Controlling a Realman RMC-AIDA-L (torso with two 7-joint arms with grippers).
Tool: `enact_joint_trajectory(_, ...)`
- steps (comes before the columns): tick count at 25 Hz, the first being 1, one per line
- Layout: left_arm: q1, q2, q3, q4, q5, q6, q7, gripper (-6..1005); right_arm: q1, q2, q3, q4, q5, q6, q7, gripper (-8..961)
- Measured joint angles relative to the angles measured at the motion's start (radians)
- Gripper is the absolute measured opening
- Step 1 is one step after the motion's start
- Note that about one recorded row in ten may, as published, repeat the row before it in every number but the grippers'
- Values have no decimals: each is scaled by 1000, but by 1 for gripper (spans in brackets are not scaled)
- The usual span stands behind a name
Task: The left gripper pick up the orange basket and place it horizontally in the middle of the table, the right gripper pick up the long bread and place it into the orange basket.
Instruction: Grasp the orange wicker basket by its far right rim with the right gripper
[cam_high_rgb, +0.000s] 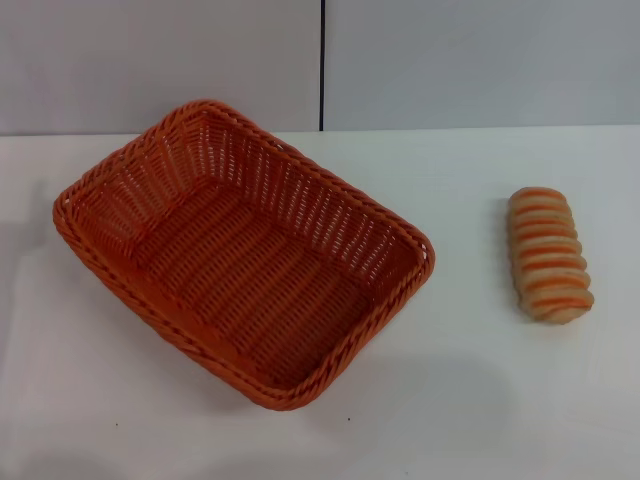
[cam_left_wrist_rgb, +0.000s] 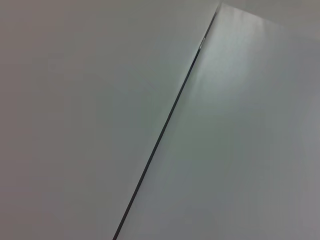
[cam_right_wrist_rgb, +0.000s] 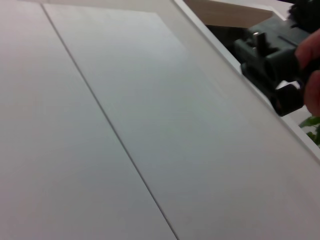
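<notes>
The orange basket (cam_high_rgb: 245, 250) sits skewed on the worktop (cam_high_rgb: 450, 400), left of centre, its long axis diagonal (left arm's side); the long bread (cam_high_rgb: 549, 256) lies apart, rightward. Neither end effector shows in the head view, so their state is unknown.

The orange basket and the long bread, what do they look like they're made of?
The orange basket looks like woven plastic wicker: uniform glossy orange strands and a braided rim, though dyed rattan can't be ruled out. The long bread looks matte and pale beige with orange crosswise stripes and ridges; real or imitation, I can't tell.
</notes>
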Motion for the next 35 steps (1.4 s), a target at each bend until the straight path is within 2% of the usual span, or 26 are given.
enact_joint_trajectory(3, 0, 0, 0, -1, 0, 0, -1, 800, 2, -7, -9, -12, -7, 49, 64, 736)
enact_joint_trajectory(6, -2, 0, -1, -1, 2, 0, -1, 798, 3, -12, -26, -37, -11, 140, 153, 507)
enact_joint_trajectory(11, -4, 0, -1, -1, 2, -2, -1, 798, -8, -5, -41, -47, -12, 148, 151, 284)
enact_joint_trajectory(16, -5, 0, -3, -1, 1, -5, 0, 798, -12, 1, -54, -58, -7, 171, 146, 138)
enact_joint_trajectory(17, -7, -1, -5, -1, 1, -6, 4, 798, -5, 0, -50, -56, -3, 213, 147, 109)
enact_joint_trajectory(22, -12, -2, -11, -1, 1, -8, 9, 798, 2, -14, -107, -76, -44, 274, 164, -3)
enact_joint_trajectory(29, -15, -1, -8, -1, 6, -19, 9, 798, -6, -17, -141, -85, -83, 250, 191, -2)
enact_joint_trajectory(33, -7, 2, 5, 2, 8, -29, 10, 798, -14, -31, -212, -100, -118, 233, 193, -1)
enact_joint_trajectory(35, 3, 5, 29, 14, 9, -33, 10, 799, -28, -43, -286, -105, -125, 182, 196, 1)
